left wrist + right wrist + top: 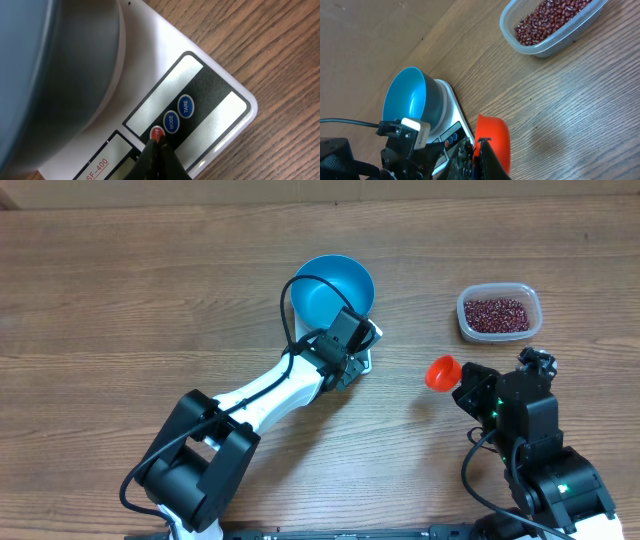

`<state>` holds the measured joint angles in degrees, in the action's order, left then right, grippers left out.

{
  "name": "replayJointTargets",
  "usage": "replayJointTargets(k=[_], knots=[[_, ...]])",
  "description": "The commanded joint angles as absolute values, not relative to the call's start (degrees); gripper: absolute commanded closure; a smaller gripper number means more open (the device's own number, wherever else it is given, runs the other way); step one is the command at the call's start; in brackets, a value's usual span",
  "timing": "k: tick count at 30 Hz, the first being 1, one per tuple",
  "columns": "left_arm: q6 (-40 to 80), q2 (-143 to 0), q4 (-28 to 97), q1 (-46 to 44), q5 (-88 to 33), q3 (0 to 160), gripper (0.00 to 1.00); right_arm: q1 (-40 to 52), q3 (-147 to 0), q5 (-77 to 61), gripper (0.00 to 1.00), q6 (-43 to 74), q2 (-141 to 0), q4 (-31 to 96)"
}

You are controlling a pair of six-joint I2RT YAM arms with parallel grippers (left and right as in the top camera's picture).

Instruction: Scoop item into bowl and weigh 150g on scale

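Note:
The blue bowl [335,285] stands empty on the white scale [150,50]. My left gripper [159,142] is shut with nothing in it, and its tip rests on the scale's red button [156,133] beside the bowl [50,75]. Dark red beans [497,313] fill a clear tub [465,325] at the back right. My right gripper [476,146] is shut on the orange-red scoop [495,140], which it holds well above the table between the scale [451,131] and the tub [540,47]. I see nothing in the scoop [441,372].
The left arm [270,390] stretches diagonally from the front left to the scale. Its black cable [290,305] loops over the bowl's left rim. The right arm's base [540,450] sits at the front right.

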<state>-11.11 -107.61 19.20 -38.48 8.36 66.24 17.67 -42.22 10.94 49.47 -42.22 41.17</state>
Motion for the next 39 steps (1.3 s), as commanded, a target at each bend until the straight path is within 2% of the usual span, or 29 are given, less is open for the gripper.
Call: replayJointTargets(k=[1,39], knots=[[-11.2,-108.6,18.9,-37.8,7.7,65.7,0.96,17.9,-43.8,12.0,0.96,49.0,-42.1,40.6],[-11.2,-110.4,17.2,-36.9,5.4,65.7,0.96,17.9,-43.8,12.0,0.96,49.0,-42.1,40.6]])
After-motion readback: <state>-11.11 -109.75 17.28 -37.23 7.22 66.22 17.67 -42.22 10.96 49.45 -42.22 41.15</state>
